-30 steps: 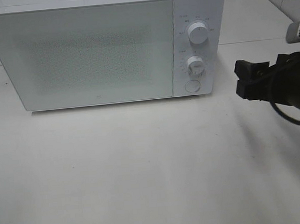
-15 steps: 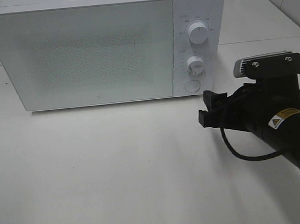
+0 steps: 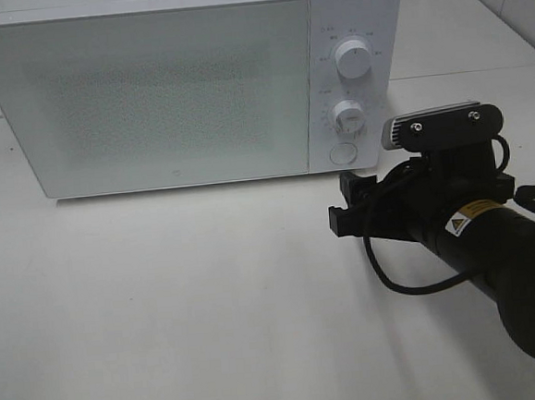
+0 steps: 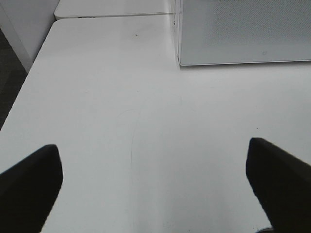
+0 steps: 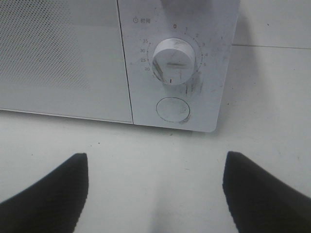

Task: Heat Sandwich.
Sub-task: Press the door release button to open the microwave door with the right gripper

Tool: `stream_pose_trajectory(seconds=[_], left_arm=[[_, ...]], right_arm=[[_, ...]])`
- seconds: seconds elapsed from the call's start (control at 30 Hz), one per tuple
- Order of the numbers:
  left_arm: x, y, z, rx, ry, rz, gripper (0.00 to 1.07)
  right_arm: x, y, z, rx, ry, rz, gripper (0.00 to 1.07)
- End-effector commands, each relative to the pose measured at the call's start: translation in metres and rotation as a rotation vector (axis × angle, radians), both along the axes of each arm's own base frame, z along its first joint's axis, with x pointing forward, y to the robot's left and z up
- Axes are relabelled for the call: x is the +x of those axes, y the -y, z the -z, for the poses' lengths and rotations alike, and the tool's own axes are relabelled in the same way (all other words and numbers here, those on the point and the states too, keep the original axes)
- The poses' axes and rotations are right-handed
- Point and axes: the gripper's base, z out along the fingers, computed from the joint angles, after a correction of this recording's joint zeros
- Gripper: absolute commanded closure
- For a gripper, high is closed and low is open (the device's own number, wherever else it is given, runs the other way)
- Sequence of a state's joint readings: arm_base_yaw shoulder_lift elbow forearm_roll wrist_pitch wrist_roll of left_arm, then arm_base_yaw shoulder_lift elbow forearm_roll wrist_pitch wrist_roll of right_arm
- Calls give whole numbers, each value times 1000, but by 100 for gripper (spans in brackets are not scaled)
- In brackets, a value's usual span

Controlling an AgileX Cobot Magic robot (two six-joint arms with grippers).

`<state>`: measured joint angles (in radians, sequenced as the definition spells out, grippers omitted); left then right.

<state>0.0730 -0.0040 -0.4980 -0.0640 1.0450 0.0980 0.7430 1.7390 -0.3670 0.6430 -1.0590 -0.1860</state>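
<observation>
No sandwich shows in any view. The white microwave (image 3: pixel 148 98) stands at the back of the table with its door shut. My right gripper (image 3: pixel 344 203) hovers open just in front of the control panel, a little below the round door button (image 3: pixel 342 153). In the right wrist view the right gripper (image 5: pixel 155 160) has both black fingers spread wide, with nothing between them, facing that button (image 5: pixel 172 109) and the timer knob (image 5: pixel 172 56). My left gripper (image 4: pixel 151 148) is open over bare table, left of the microwave's corner (image 4: pixel 181 58); it is outside the exterior high view.
A second, upper knob (image 3: pixel 353 59) sits above the timer knob (image 3: pixel 348 115). The white table (image 3: pixel 183 308) spreads in front of the microwave. Its left edge (image 4: pixel 29 82) drops off to dark floor. A black cable (image 3: pixel 385 274) loops under the right arm.
The right arm has swung in from the right edge, leftward and toward the control panel, its wrist camera now showing on top. Jaws keep the same width. The microwave is unchanged.
</observation>
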Motion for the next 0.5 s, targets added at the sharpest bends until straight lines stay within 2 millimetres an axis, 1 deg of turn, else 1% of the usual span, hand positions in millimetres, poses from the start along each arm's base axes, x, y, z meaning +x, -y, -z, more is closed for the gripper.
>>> stream_pose_trajectory(seconds=[0.03, 0.1, 0.13, 0.17, 0.2, 0.23, 0.27, 0.3, 0.33, 0.37, 0.43, 0.47, 0.5], left_arm=[[-2, 1, 0, -7, 26, -7, 10], [-2, 1, 0, -7, 26, -7, 10], [-2, 1, 0, -7, 26, -7, 10], [-2, 1, 0, -7, 26, -7, 10], [-2, 1, 0, -7, 26, -7, 10], [-2, 1, 0, -7, 26, -7, 10], [-2, 1, 0, -7, 26, -7, 10], [-2, 1, 0, -7, 26, -7, 10], [-2, 1, 0, -7, 26, -7, 10], [-2, 1, 0, -7, 26, -7, 10], [-2, 1, 0, -7, 26, -7, 10], [-2, 1, 0, -7, 26, -7, 10], [-2, 1, 0, -7, 26, -7, 10]], right_arm=[[1, -2, -2, 64, -7, 21, 33], [1, -2, -2, 123, -14, 45, 33], [1, -2, -2, 123, -14, 45, 33], [1, -2, -2, 167, -21, 62, 33], [1, -2, -2, 276, -40, 105, 33], [1, -2, -2, 337, -52, 129, 33], [1, -2, -2, 388, -62, 149, 34], [1, -2, -2, 388, -62, 149, 34], [1, -2, -2, 452, -74, 175, 34], [1, -2, -2, 579, -99, 225, 36], [1, -2, -2, 735, -129, 286, 38], [1, -2, -2, 735, -129, 286, 38], [1, -2, -2, 879, -158, 342, 42]])
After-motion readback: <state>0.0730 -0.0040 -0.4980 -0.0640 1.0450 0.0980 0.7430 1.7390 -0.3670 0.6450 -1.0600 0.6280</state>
